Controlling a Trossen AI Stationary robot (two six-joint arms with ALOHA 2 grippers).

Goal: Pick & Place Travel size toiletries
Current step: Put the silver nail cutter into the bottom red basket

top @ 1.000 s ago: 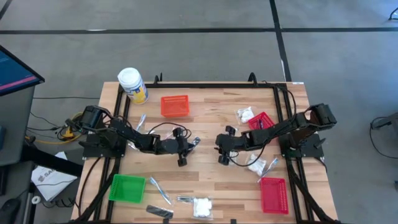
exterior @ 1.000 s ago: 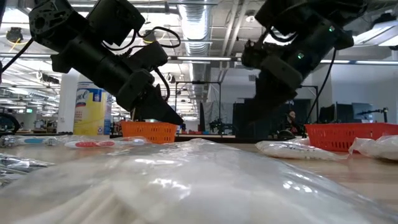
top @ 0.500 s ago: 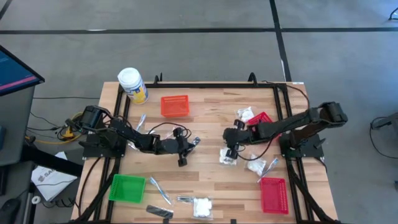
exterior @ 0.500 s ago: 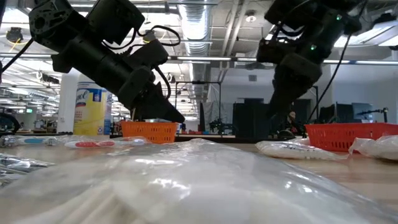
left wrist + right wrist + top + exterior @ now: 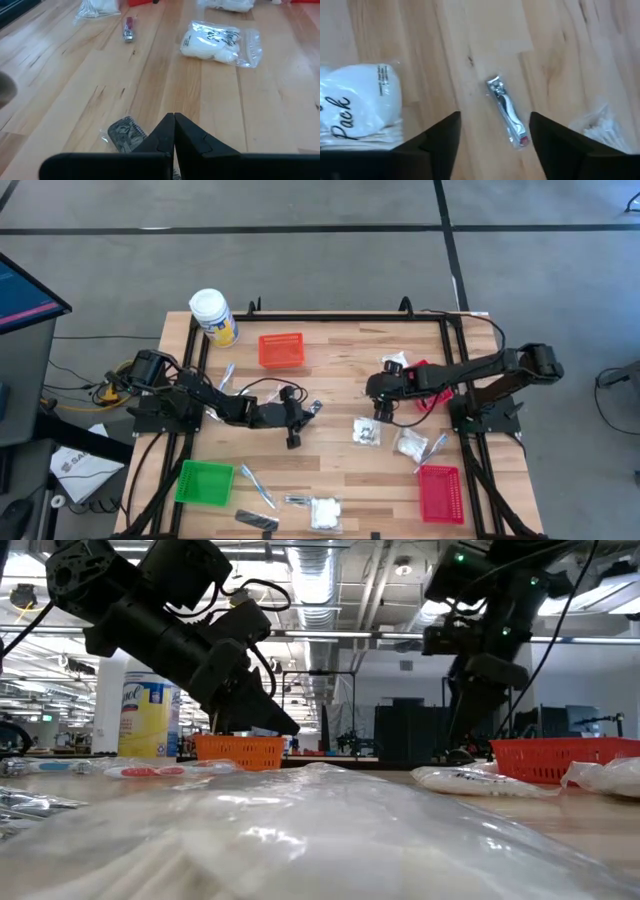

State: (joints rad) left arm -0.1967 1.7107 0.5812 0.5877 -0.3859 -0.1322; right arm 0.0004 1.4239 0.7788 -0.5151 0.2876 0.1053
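My right gripper (image 5: 495, 145) hangs open above a clear-wrapped nail clipper (image 5: 507, 112) on the wood, with nothing between its fingers. A white lumpy packet (image 5: 366, 432) lies flat just nearer than it, and a second white packet (image 5: 410, 445) lies to the right. My left gripper (image 5: 174, 120) is shut at mid-table, slanting down. A dark silvery sachet (image 5: 125, 134) lies flat on the table below its fingertips (image 5: 314, 408). My left gripper's shut fingers hang above the table, clear of the dark silvery sachet. The sachet lies flat on the wood.
An orange basket (image 5: 281, 349) and a white-lidded jar (image 5: 213, 317) stand at the far side. One red basket (image 5: 425, 370) sits under my right arm, another (image 5: 440, 492) at the near right. A green basket (image 5: 204, 482) and more sachets, sticks and a packet (image 5: 324, 512) lie near the front edge.
My right gripper has opened and risen, moving toward the table's far right and tipping further down. The white lumpy packet now lies free on the table where the gripper stood a second ago.
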